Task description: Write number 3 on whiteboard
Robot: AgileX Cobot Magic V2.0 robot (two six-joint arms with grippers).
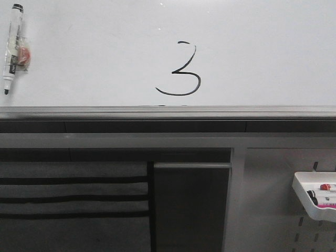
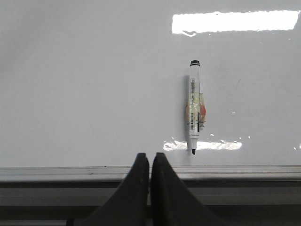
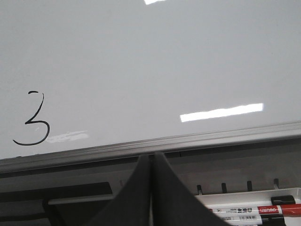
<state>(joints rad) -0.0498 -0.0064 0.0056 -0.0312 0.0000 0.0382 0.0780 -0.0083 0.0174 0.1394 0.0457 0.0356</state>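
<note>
A black number 3 (image 1: pixel 181 71) stands drawn on the whiteboard (image 1: pixel 262 52), near the middle of the board's lower part, its bottom curl just above the grey rail (image 1: pixel 168 113) that runs along the lower edge. The strokes look thin, with a short top bar, a small gap to its right, and a wide lower loop.

Far off to the left, a marker (image 1: pixel 12 47) hangs on the board, tip down and uncapped, held on by what looks like clear tape with a reddish patch. It is well apart from the digit.

Neither arm shows in the front view. Each wrist camera shows its own claw below the rail: the left claw (image 2: pixel 149 157) has its two dark fingers pressed together with nothing between them, and the right claw (image 3: pixel 150 157) is the same, closed and empty. The left one points toward the hanging marker; the right one sits off to the side of the digit, above a white tray (image 1: pixel 315 197) holding more markers.

The writing appears done, so the main risk now is spoiling it. If the right arm swings across the board, a finger could brush the wet ink and smear the lower loop. If the left arm rises carelessly, it could knock the taped marker loose, and its bare tip could leave a stray line.
</note>
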